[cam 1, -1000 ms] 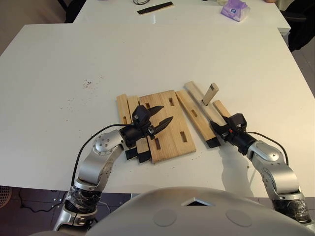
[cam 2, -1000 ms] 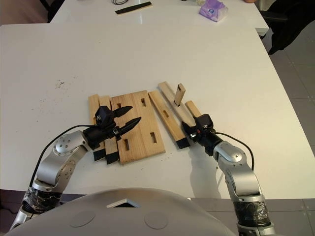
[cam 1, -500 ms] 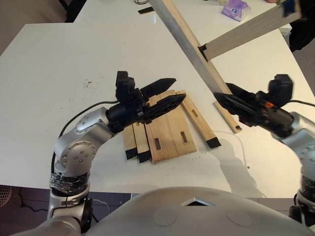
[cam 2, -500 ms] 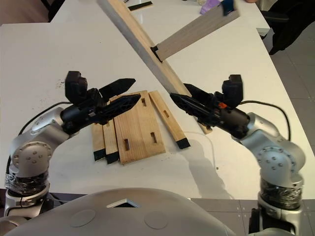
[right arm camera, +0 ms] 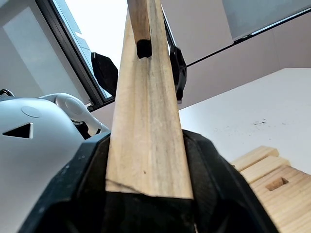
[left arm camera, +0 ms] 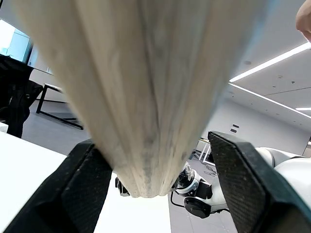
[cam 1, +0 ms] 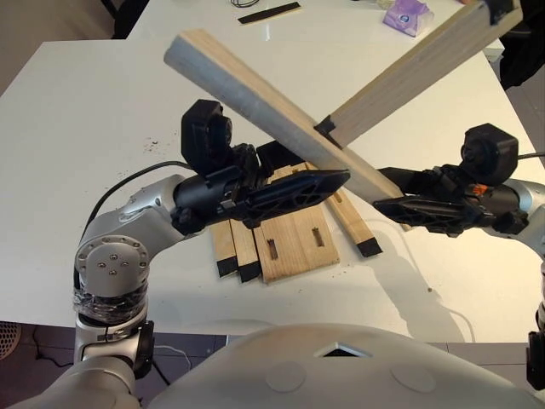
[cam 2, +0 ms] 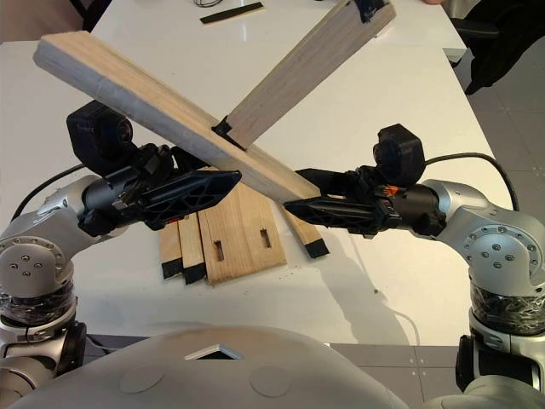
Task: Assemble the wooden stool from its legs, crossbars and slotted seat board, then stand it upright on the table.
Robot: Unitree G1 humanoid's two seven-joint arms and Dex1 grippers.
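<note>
A: Since half a second ago we have tipped the joined leg point(cam 1: 255, 89) and crossbar point(cam 1: 409, 72) flatter. The leg's free end was out past the top edge and now sits in the upper left of the frame. Our left gripper point(cam 1: 311, 175) has come in closer under it.

B: Are we gripping with the left?

A: No. In our left wrist view its jaws stand spread on either side of the leg. One finger point(left arm camera: 87, 189) is against the wood and the other stands apart from it.

B: And along the middle?

A: The leg slants down from upper left toward centre right. The crossbar is plugged into it at mid-length and rises to the upper right corner. Below them the seat board point(cam 1: 294, 243) lies flat on the desk point(cam 1: 85, 111), with two loose wooden pieces point(cam 1: 234, 251) just beside its left edge and another loose leg point(cam 1: 353, 226) to its right.

B: On the right?

A: Our right gripper point(cam 1: 381, 189) is held level at centre right, its jaws clenched on the lower end of the raised leg, well above the desk.
</note>
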